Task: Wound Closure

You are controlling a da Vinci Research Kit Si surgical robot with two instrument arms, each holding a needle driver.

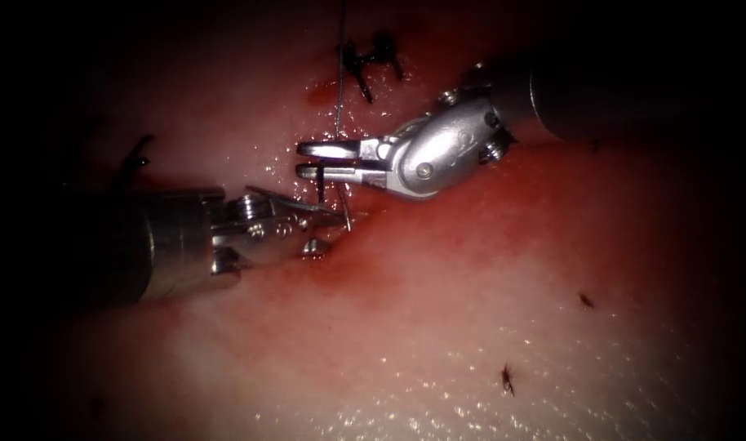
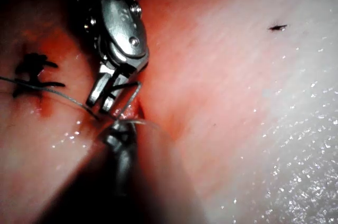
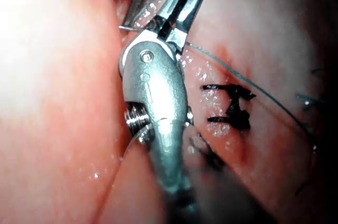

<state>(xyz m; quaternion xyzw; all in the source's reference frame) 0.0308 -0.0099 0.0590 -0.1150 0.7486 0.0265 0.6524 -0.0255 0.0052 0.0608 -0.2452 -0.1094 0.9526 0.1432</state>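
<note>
Two tools meet at cut point(image 1: 358, 219): L claw point(image 1: 324, 216) grips needle point(image 1: 345, 214), R claw point(image 1: 324, 161) slightly apart, empty, thread point(image 1: 339, 82) behind

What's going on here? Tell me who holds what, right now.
The left tool appears to grip the needle, though where along its curve is unclear. The right tool sits just above it with jaws open, holding nothing. The thread runs from there up past a finished stitch on the tissue. Whether the needle's tip is in the tissue cannot be told.
</note>
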